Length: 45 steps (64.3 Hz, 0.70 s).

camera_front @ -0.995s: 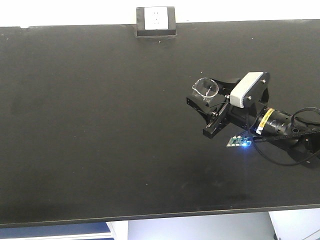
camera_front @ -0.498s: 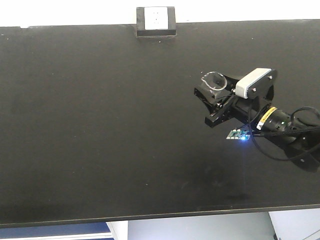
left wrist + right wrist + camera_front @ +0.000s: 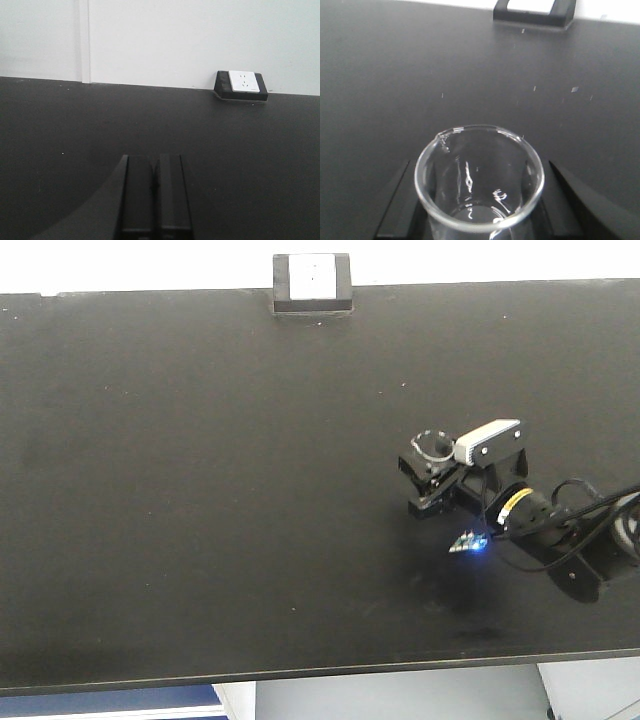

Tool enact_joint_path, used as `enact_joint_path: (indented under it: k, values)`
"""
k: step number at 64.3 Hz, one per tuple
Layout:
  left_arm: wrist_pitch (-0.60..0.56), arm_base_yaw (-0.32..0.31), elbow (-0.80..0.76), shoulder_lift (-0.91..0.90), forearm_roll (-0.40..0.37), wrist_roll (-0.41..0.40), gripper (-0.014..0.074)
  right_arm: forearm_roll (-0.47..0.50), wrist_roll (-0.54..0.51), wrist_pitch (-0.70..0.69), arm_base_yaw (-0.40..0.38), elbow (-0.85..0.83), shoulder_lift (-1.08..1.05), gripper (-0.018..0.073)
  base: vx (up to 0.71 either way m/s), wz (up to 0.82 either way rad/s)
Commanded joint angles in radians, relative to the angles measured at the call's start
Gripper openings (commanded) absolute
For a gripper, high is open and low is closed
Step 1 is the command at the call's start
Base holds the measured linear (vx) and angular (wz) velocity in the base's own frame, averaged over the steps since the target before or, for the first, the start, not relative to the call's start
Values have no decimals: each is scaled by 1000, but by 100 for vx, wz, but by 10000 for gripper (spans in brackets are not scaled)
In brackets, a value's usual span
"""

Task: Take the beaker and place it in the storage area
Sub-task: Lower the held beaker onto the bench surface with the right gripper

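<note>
Item count as I read it from my feeds:
- one beaker
- one storage benchtop
- one white-faced box
- two grippers: one right gripper and one left gripper
- one blue-lit board

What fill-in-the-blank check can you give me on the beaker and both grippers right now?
1. The beaker sits between the fingers of the ____ arm's gripper.
2. The left gripper has its fingers ____, with nothing between them.
3. The box at the rear edge of the benchtop has a ____ face.
Missing words: right; shut; white.
</note>
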Motion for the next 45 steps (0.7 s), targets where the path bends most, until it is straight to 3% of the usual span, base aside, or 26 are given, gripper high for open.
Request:
enact_joint_path:
  k: [1, 29, 45]
  values:
    - [-91, 0, -20, -6, -10, -7, -6, 10, -22, -212, -1, -19, -18, 244, 0, 0]
    - [-91, 0, -20, -6, -10, -7, -6, 20, -61, -212, -1, -19, 55, 250, 0, 0]
    - [-91, 0, -20, -6, -10, -7, -6, 51, -61, -212, -1, -18, 75, 361, 0, 0]
